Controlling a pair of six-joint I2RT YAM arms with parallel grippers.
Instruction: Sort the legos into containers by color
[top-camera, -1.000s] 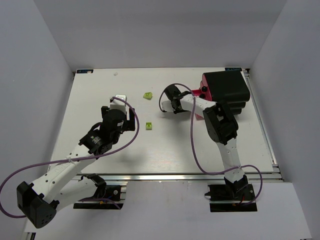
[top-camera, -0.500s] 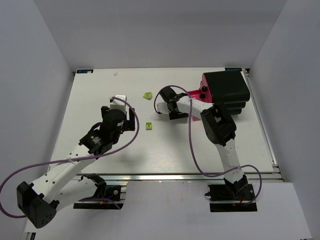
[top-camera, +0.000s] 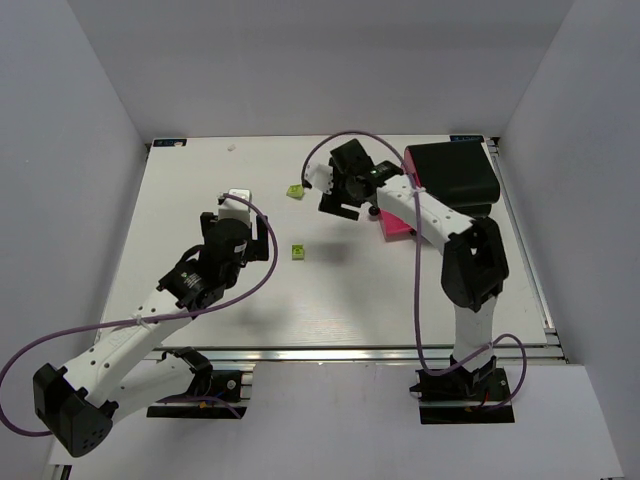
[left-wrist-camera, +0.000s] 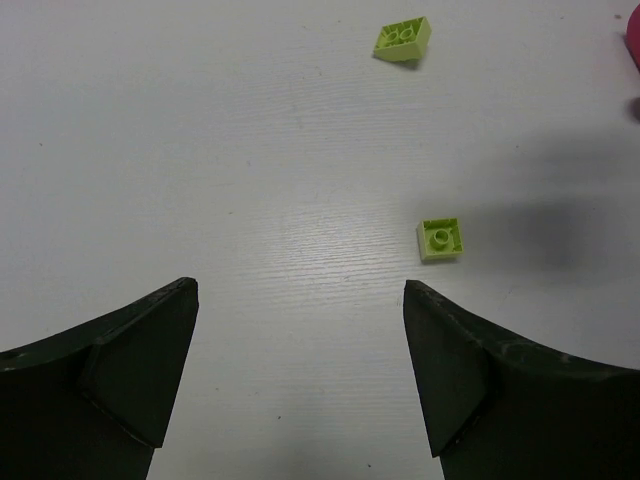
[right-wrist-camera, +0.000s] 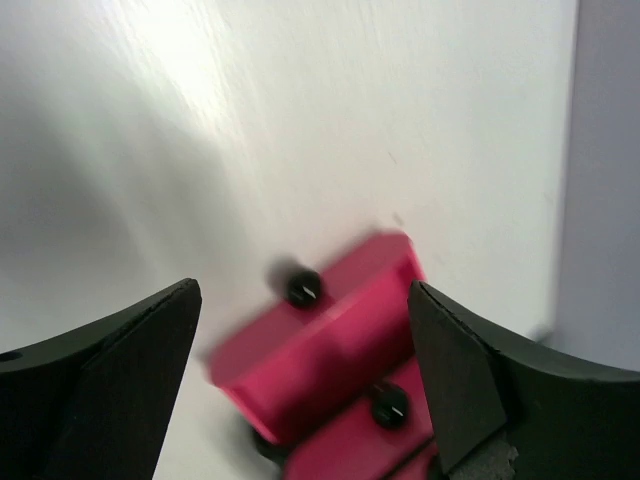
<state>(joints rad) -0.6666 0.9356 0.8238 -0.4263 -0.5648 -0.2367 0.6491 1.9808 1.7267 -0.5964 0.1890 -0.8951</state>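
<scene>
Lime legos (left-wrist-camera: 440, 239) on white table (top-camera: 190, 190), black containers (top-camera: 455, 172) right

The table (left-wrist-camera: 250, 150) is white, matt and smooth, with faint straight grain lines like laminate. The two bricks (left-wrist-camera: 402, 39) (left-wrist-camera: 440, 239) on it are lime plastic, smooth with a slight sheen. At the table's far right, the containers (top-camera: 455, 175) have a black matt plastic shell. The drawer front (right-wrist-camera: 330, 345) is smooth magenta plastic, blurred. Its knob (right-wrist-camera: 303, 289) is dark and glossy, with a bright glint. On the left gripper (left-wrist-camera: 300, 295) the fingers (left-wrist-camera: 135, 365) are dark matt plastic, faintly grainy, with pale scuffs along the edges; the right gripper (right-wrist-camera: 305, 295) looks alike. The arms (top-camera: 130, 335) wear smooth white plastic shells. At the table's near edge, the rail (top-camera: 350, 352) is bare silvery metal.
</scene>
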